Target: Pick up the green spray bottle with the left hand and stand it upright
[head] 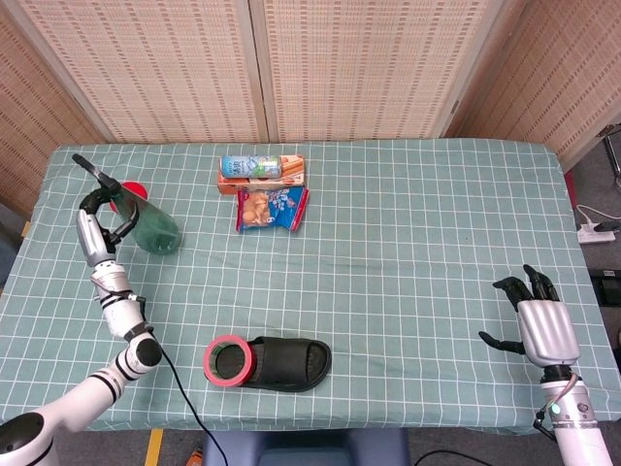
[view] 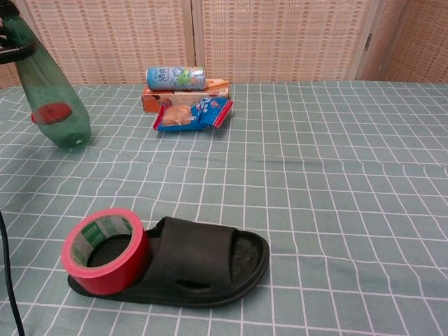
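Head view shows the left hand (head: pixel 97 225) gripping the green spray bottle (head: pixel 146 221) near its neck, at the far left of the worktop (head: pixel 408 243). The bottle leans, its nozzle toward the upper left and its base toward the lower right. In the chest view the bottle (view: pixel 52 98) slants the same way, with its base at or just above the checked cloth; I cannot tell whether it touches. Something small and red shows behind it, seen through the green plastic.

The step in hand looks like the setting-down. To do it well, the wrist should rotate until the neck sits straight over the base, and only then should the bottle go down, so the whole bottom meets the cloth flat and not on one edge. The cloth has ripples nearby, so a smooth patch is the safer landing spot. The fingers should loosen slowly and lift straight up, since brushing the trigger or neck could tip a light bottle over.

The right hand (head: pixel 539 325) is empty, fingers spread, resting well apart at the near right edge; it has no part in this.
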`<state>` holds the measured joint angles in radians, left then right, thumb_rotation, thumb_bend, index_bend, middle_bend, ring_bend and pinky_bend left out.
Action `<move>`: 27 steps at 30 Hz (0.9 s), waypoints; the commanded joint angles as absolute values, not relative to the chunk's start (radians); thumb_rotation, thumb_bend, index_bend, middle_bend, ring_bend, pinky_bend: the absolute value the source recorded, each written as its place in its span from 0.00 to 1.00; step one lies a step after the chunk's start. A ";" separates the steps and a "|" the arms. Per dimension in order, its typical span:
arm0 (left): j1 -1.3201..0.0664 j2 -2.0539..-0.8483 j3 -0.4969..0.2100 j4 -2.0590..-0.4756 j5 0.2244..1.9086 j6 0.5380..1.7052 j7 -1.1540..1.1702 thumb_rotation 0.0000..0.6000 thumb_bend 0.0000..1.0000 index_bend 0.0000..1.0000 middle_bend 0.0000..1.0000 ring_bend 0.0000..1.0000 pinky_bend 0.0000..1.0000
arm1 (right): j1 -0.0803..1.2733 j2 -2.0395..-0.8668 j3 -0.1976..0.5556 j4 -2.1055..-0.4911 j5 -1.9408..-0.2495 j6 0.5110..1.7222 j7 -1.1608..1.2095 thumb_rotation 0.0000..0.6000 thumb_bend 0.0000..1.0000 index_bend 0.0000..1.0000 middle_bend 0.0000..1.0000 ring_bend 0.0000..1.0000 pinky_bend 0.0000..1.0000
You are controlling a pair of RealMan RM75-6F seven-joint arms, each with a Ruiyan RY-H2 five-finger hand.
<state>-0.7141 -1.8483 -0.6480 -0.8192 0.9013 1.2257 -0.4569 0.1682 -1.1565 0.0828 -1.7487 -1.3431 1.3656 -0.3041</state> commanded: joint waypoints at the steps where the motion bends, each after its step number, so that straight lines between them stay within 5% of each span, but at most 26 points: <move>1: -0.711 -1.852 -0.649 -0.819 0.903 1.223 -0.471 1.00 0.35 0.63 0.47 0.30 0.08 | 0.168 -1.156 0.083 -1.748 -1.344 1.366 -0.303 1.00 0.00 0.28 0.23 0.01 0.11; 19: -0.698 -1.860 -0.612 -0.796 0.959 1.201 -0.518 1.00 0.28 0.46 0.43 0.27 0.08 | 0.168 -1.159 0.083 -1.747 -1.344 1.369 -0.302 1.00 0.00 0.28 0.23 0.01 0.11; 27: -0.675 -1.841 -0.580 -0.831 1.013 1.210 -0.571 1.00 0.24 0.06 0.41 0.25 0.09 | 0.168 -1.159 0.084 -1.746 -1.344 1.368 -0.295 1.00 0.00 0.28 0.23 0.01 0.11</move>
